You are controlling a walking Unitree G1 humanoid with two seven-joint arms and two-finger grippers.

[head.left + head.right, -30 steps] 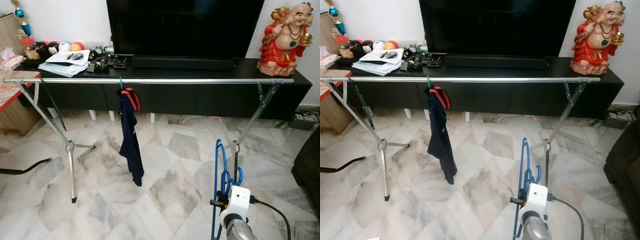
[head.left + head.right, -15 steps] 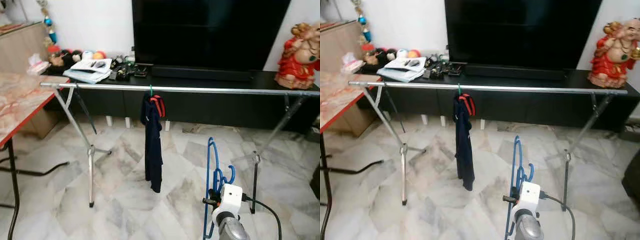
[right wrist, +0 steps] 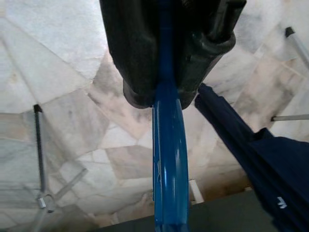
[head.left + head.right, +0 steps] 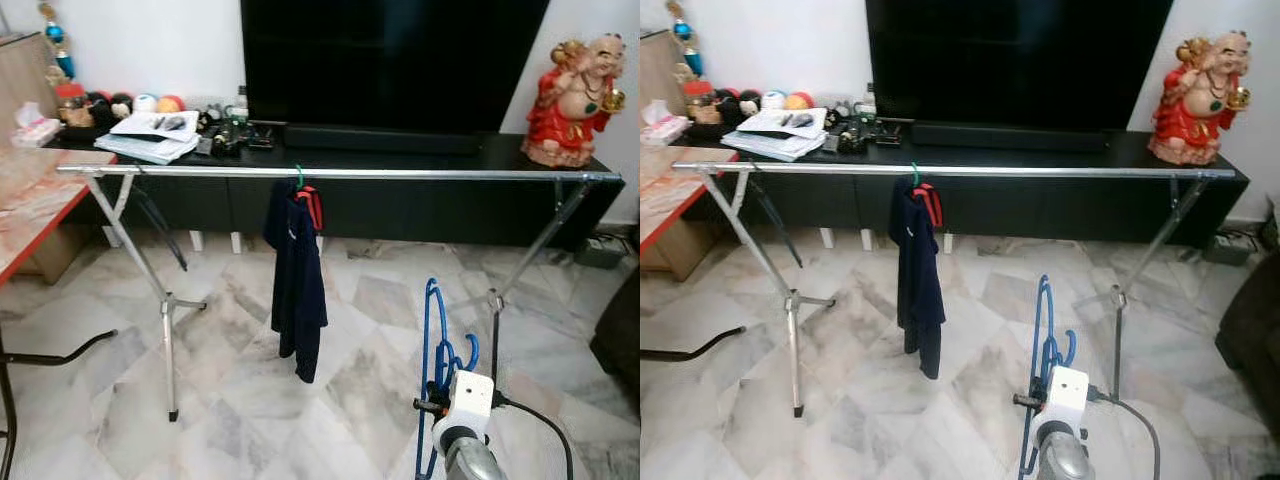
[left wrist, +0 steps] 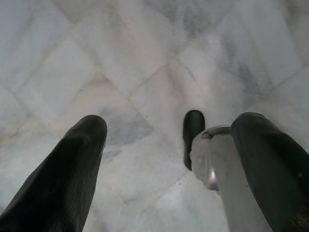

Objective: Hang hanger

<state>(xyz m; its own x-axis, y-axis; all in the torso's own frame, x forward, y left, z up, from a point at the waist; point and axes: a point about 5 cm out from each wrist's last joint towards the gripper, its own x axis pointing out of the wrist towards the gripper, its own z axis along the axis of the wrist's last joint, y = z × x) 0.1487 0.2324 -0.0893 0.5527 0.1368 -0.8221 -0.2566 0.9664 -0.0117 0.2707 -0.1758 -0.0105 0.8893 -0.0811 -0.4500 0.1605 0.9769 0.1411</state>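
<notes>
Left eye view, lower right of frame: right gripper (image 3: 166,72) was clamped on a blue hanger (image 4: 434,360), holding it upright above the marble floor (image 4: 230,400), well short of the rail. A metal clothes rail (image 4: 400,174) ran across the middle of the frame on crossed legs. Left of its centre a dark navy garment (image 4: 298,270) with red trim hung from a green hook. Behind the rail stood a black TV console (image 4: 420,190) with a large television (image 4: 390,60); a red figurine (image 4: 572,100) sat at upper right, papers and small balls at upper left.

Left wrist view: left gripper (image 5: 169,159) pointed down at floor, fingers (image 5: 72,164) spread apart, nothing between them.
</notes>
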